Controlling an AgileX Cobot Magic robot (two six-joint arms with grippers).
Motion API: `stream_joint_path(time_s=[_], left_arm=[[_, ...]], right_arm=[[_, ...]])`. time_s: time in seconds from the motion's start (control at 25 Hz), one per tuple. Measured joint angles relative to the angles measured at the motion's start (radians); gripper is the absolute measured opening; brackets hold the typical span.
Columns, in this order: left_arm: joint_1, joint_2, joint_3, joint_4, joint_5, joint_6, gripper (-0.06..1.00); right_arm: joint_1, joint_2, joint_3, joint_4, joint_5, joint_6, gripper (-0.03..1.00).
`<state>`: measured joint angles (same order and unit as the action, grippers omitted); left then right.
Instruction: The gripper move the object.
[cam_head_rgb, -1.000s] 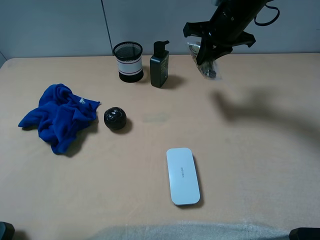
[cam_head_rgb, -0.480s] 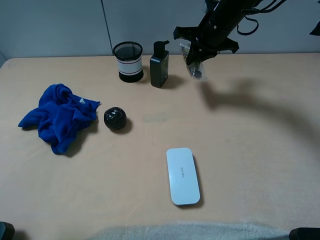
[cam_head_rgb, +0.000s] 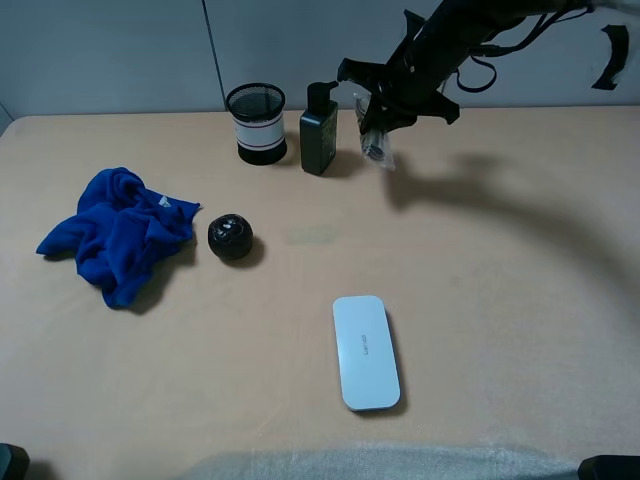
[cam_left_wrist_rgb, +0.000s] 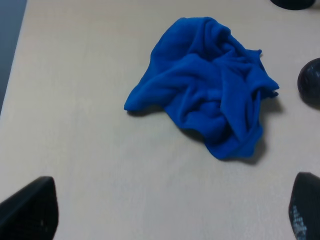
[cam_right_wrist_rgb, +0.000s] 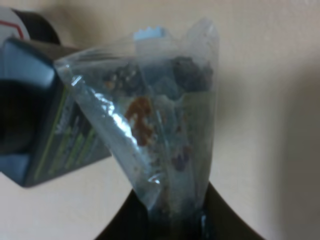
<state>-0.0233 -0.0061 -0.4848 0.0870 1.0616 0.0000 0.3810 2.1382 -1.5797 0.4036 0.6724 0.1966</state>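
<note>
My right gripper (cam_head_rgb: 388, 108) is shut on the clear crinkly packet (cam_head_rgb: 374, 140) with dark brown contents and holds it in the air at the back of the table, just right of the dark pump bottle (cam_head_rgb: 319, 130). In the right wrist view the packet (cam_right_wrist_rgb: 155, 135) hangs from the shut jaws, with the bottle (cam_right_wrist_rgb: 35, 115) beside it. My left gripper (cam_left_wrist_rgb: 170, 210) is open and empty; its two dark fingertips (cam_left_wrist_rgb: 27, 212) frame the table below the blue cloth (cam_left_wrist_rgb: 210, 105).
A black mesh cup (cam_head_rgb: 258, 122) stands at the back. A blue cloth (cam_head_rgb: 118, 230) and a black ball (cam_head_rgb: 230, 236) lie at the left. A flat white case (cam_head_rgb: 365, 350) lies front of centre. The table edge (cam_left_wrist_rgb: 15, 60) shows beside the cloth.
My right gripper has carried the packet leftward along the back of the table, from right of the bottle to close beside it. The left arm has not moved.
</note>
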Motion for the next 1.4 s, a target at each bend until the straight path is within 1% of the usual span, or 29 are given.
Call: stream_joint_path(time_s=[0.2,0.32,0.64,1.0,1.36,1.4], left_arm=[[0.0,0.0,0.0,0.0,0.0,0.0,0.93],[0.0,0.0,0.0,0.0,0.0,0.0,0.93],[0.0,0.0,0.0,0.0,0.0,0.0,0.93],[0.0,0.0,0.0,0.0,0.0,0.0,0.93],[0.0,0.0,0.0,0.0,0.0,0.0,0.93],[0.0,0.0,0.0,0.0,0.0,0.0,0.93]], right_arm=[[0.026,0.003,0.0,-0.002,-0.064,0.059,0.1],[0.038,0.018,0.0,-0.011,-0.085,0.093,0.1],[0.049,0.078,0.0,-0.044,-0.096,0.115,0.1],[0.049,0.1,0.0,-0.178,-0.135,0.208,0.1],[0.049,0.105,0.0,-0.194,-0.14,0.214,0.1],[0.049,0.105,0.0,-0.197,-0.14,0.214,0.13]])
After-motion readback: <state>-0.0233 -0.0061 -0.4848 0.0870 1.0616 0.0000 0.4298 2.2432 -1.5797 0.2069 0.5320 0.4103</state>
